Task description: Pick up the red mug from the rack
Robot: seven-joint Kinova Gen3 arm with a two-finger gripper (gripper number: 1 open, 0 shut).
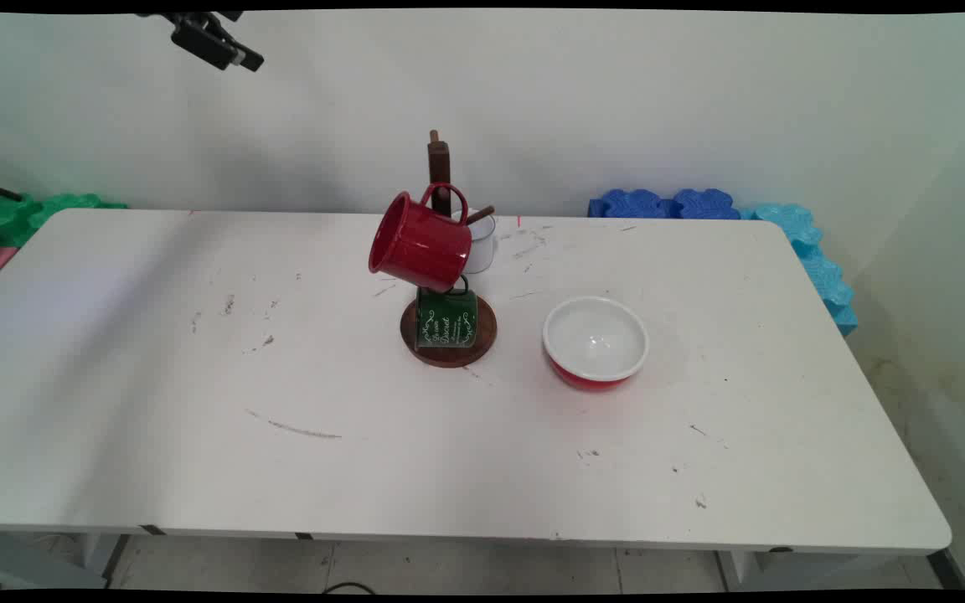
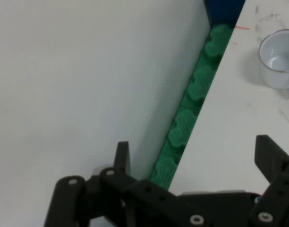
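— Where's your gripper right now?

— My gripper [image 1: 219, 42] hangs high at the top left of the main view, well above the white table [image 1: 156, 377] and well apart from everything on it. In my hand view the gripper [image 2: 194, 163] has its two fingers spread wide apart with nothing between them; past them I see the wall, a strip of green foam tiles [image 2: 191, 113] along the table's edge, and a white mug [image 2: 278, 59].

— What's on the table?

— Near the middle stands a wooden mug tree [image 1: 441, 167] on a round base. A red mug [image 1: 420, 243] hangs tilted from it by the handle, a green mug [image 1: 446, 318] sits low over the base, and the white mug [image 1: 481, 243] is just behind. To the right, apart from the stand, sits a red bowl [image 1: 596, 342], white inside. Blue foam tiles [image 1: 784, 226] line the far right corner.
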